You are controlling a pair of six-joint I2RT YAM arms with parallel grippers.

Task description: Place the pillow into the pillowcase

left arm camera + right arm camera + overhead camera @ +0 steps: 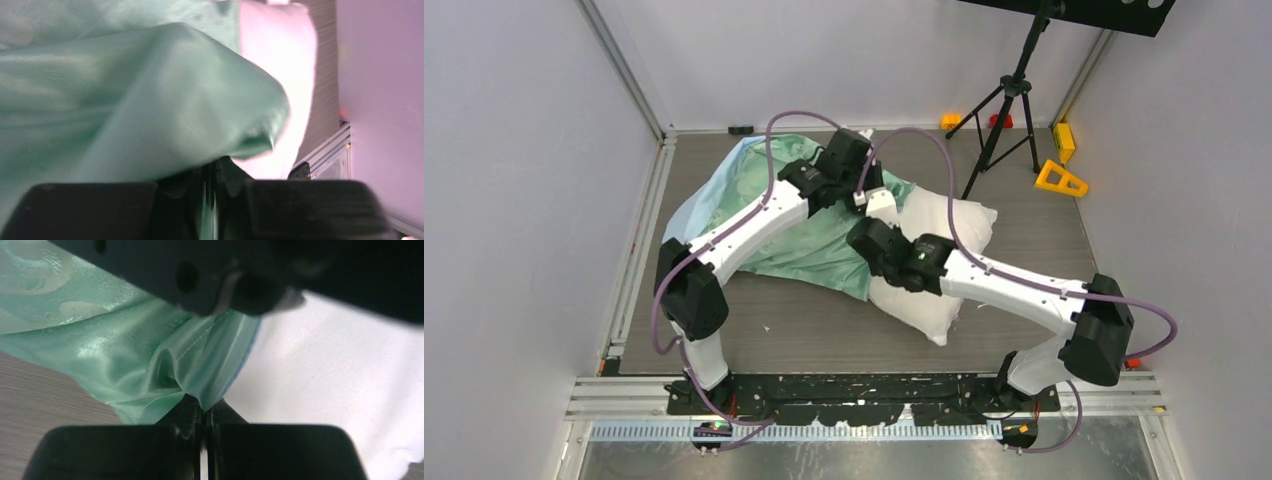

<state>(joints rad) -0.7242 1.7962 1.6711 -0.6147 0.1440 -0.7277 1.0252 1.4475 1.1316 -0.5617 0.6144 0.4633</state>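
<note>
The right claw (202, 409) is pinching the limp mint-green cloth pillowcase (125, 355), the plump white fabric pillow (340, 375) lying just right of it. The left claw (212, 172) is pinching it too, cloth bulging ahead.

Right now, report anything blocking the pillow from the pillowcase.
Nothing visible does. The pillow has its left end covered by the pillowcase. The left gripper and right gripper each pinch the case's cloth there; the tripod stands apart, far right.
</note>
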